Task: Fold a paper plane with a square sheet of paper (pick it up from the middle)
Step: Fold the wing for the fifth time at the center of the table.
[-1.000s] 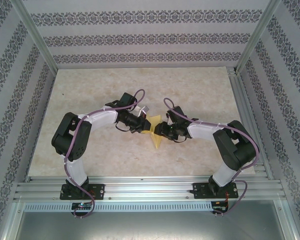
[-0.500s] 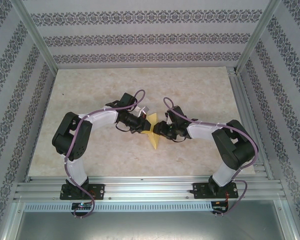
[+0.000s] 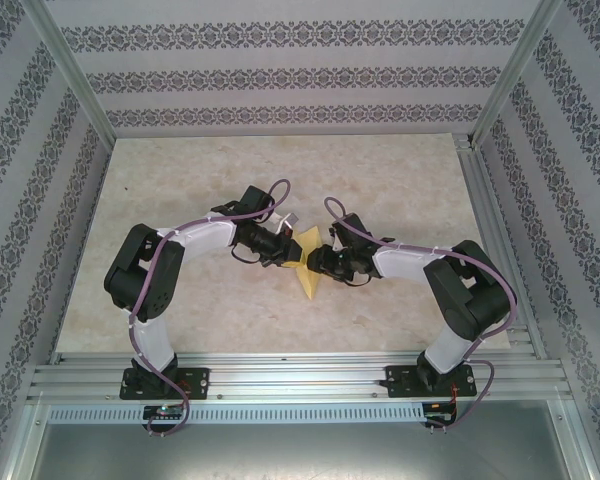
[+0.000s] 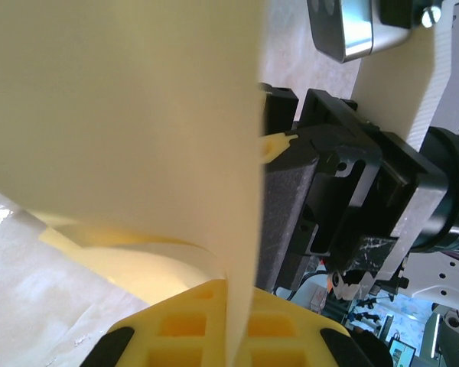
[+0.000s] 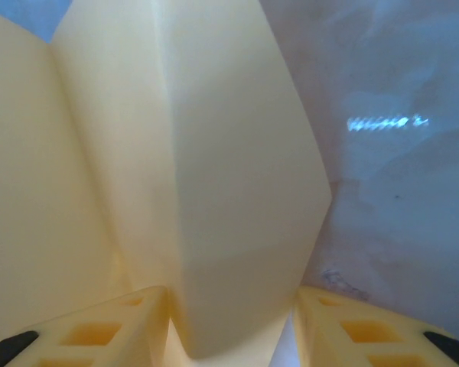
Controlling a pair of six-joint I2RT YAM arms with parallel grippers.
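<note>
A pale stone-patterned table [image 3: 180, 190] takes up most of the top view. Walls [image 3: 280, 75] papered in dark floral bands close it in, and a metal rail [image 3: 300, 378] runs along the near edge.

Both arms are bolted to that rail. The left arm [image 3: 155, 275] and the right arm [image 3: 460, 290] both bend inward, so their wrists meet near the middle of the table. A purple cable [image 3: 163, 262] runs along each arm.

The paper plane [image 3: 308, 283] sits between the two wrists at the table's centre. It is pale yellow and partly folded, with one pointed tip toward the rail and another toward the far wall.

The left gripper [image 3: 284, 254] reaches it from the left and is clamped tight on it. In the left wrist view a broad flap of the paper [image 4: 122, 115] stands on edge and runs down into the closed yellow fingers [image 4: 187, 330]. The black body of the other gripper [image 4: 344, 183] is just behind that flap.

The right gripper [image 3: 321, 262] comes in from the right with its jaws about half apart. In the right wrist view its two yellow fingers [image 5: 99, 330] stand on either side of a creased fold of the paper [image 5: 237, 191]. The fold lies against the finger on the left of that view. A thin gap shows beside the finger on the right, so the claw straddles the paper loosely and is not pinching it.
</note>
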